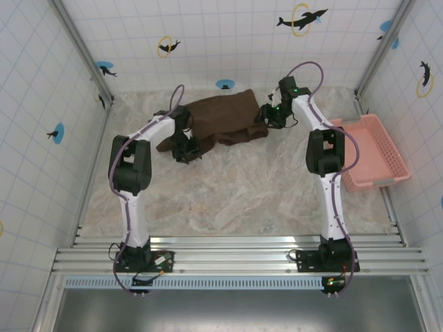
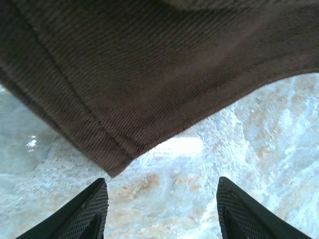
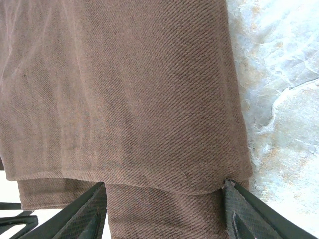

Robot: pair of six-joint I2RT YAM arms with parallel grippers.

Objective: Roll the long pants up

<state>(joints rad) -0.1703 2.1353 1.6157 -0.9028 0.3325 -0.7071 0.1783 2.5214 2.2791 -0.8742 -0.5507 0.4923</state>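
At the far middle of the counter (image 1: 242, 200) the long pants (image 1: 223, 119) lie folded in a dark brown heap, with one narrow end trailing toward the left. Well off to the right sits a pink basket (image 1: 374, 155), apart from the cloth. The left tool (image 1: 185, 151) hangs at the near left edge of the pants. From the left wrist, its two fingers (image 2: 92, 214) stand wide with bare marbled counter between them, and a stitched hem corner of the pants (image 2: 149, 64) lies just ahead, outside the gap. The right tool (image 1: 268, 116) is at the right end of the pants. From the right wrist, its fingers (image 3: 87, 214) are spread wide too, straddling a folded layer of the pants (image 3: 124, 89) that lies flat across the gap, the right fingertip at the hem's edge. Whether those tips press on the cloth I cannot tell.
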